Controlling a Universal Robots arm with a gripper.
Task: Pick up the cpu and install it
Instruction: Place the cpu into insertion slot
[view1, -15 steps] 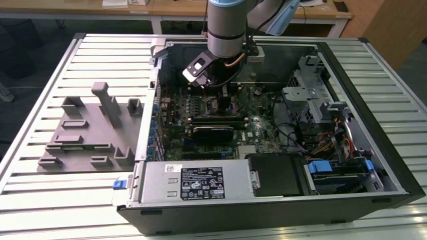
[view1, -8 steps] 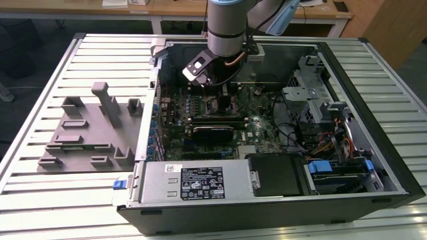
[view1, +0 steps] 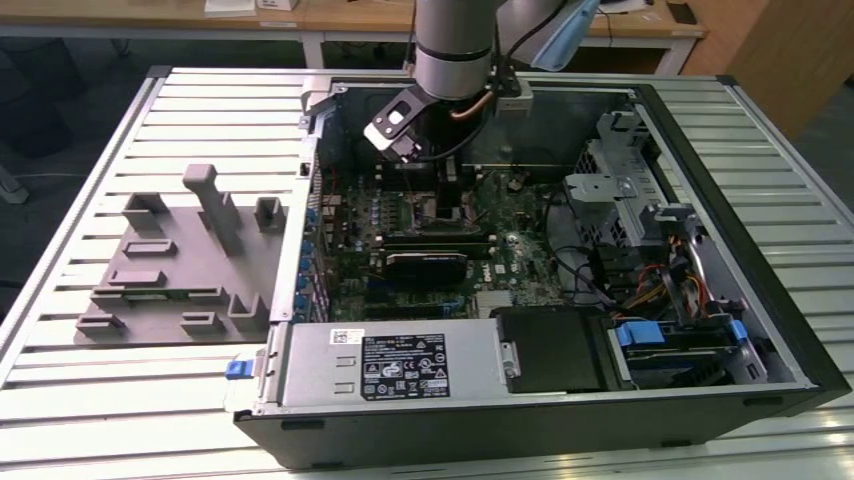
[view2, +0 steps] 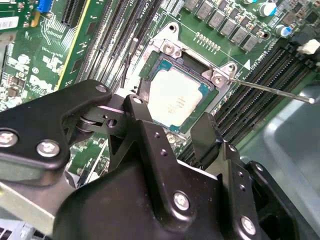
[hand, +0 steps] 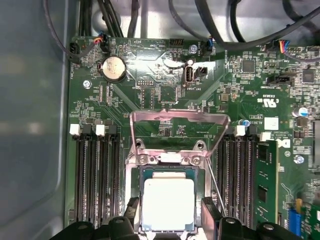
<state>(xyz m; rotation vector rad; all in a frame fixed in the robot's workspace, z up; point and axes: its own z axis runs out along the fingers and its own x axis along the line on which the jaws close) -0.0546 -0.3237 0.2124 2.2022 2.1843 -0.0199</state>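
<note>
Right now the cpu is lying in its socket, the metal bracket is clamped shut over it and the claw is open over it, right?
Not quite. In the first wrist view the metal bracket stands swung open, clear of the cpu, not clamped shut. The rest holds: the cpu lies in its socket and the claw is open over it.

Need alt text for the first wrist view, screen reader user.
The cpu lies in the socket frame on the green motherboard, its metal bracket swung open. The open gripper flanks the cpu, one finger on each side.
</note>
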